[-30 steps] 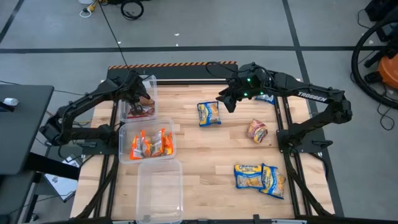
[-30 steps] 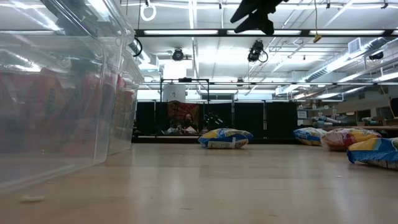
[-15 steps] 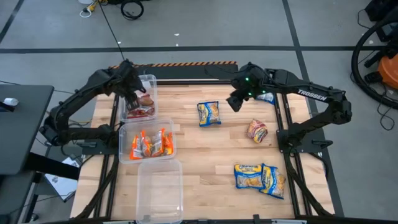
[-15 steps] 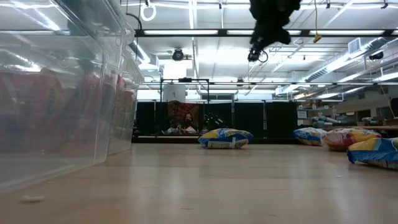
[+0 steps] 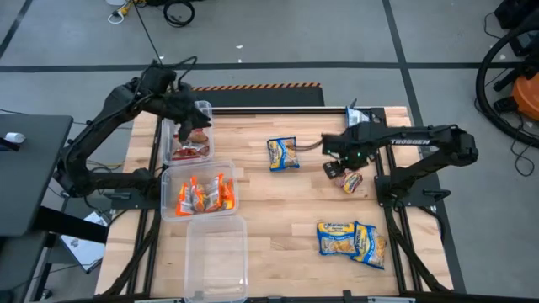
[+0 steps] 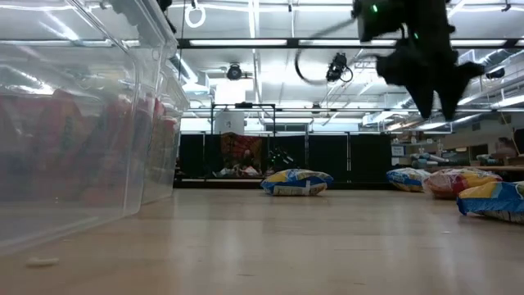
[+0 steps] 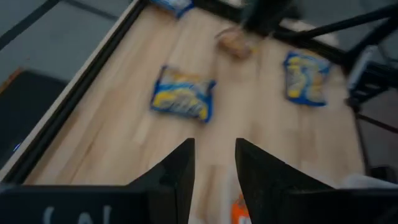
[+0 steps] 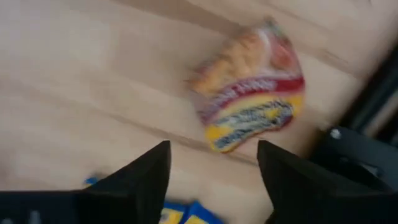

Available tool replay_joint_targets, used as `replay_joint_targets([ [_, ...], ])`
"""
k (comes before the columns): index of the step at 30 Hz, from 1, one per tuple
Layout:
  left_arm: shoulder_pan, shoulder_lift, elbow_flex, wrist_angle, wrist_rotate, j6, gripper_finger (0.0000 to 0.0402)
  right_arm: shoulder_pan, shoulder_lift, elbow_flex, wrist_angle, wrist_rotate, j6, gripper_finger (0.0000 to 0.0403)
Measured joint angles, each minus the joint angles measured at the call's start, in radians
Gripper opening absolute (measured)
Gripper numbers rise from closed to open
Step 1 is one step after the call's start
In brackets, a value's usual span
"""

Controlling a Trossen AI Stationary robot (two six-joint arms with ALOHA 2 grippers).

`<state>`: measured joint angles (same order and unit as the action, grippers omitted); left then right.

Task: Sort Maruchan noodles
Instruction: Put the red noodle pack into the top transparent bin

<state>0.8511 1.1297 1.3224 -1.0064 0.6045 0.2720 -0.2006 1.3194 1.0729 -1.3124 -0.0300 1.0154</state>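
Observation:
My right gripper [image 5: 338, 166] is open and hangs well above the table, next to a crumpled red-and-silver noodle packet [image 8: 249, 93] that lies ahead of its fingers; in the low view the gripper [image 6: 435, 97] points down, clear of the wood. One blue-and-yellow packet [image 5: 284, 153] lies flat mid-table, and two more [image 5: 352, 241] lie near the right front. Orange packets [image 5: 203, 195] sit in the middle clear bin, and red ones [image 5: 192, 145] in the far bin. My left gripper [image 7: 214, 180] is empty, slightly open, and raised over the far bin.
An empty clear bin [image 5: 216, 257] stands at the near left, in line with the other two. Another blue packet [image 5: 358, 126] lies by the far right edge, partly behind the right arm. Bare wood stretches between the bins and the loose packets. Bin walls [image 6: 90, 123] fill the low view's left.
My right gripper has swung from high over the far middle of the table toward the right and near side, and has come down beside the red-and-silver packet. My left gripper has risen out of the far bin and moved a little toward the far side.

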Motion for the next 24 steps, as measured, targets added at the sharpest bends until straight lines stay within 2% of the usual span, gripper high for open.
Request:
replay_joint_targets([
  [6,-0.069,0.000,0.000,0.014,0.029,0.000,0.0121,0.010,0.000,-0.193,0.051,0.067,0.171,0.0293],
  [10,-0.131,0.000,0.000,0.014,0.029,0.001,0.0121,0.002,0.000,-0.293,0.158,0.030,0.217,0.0303],
  [15,-0.205,0.000,0.000,0.014,0.030,0.000,0.0121,0.002,0.000,-0.362,0.392,-0.045,0.231,0.0296],
  [18,-0.239,0.000,0.000,0.019,0.029,0.000,0.0121,0.002,0.000,-0.366,0.594,-0.050,0.245,0.0291],
  [22,-0.274,0.000,0.000,0.063,0.025,-0.016,0.0121,-0.006,0.001,-0.367,0.918,-0.056,0.184,0.0290],
  [24,-0.284,0.000,0.000,0.089,0.023,-0.030,0.0121,-0.010,0.001,-0.350,1.011,-0.057,0.123,0.0290],
])
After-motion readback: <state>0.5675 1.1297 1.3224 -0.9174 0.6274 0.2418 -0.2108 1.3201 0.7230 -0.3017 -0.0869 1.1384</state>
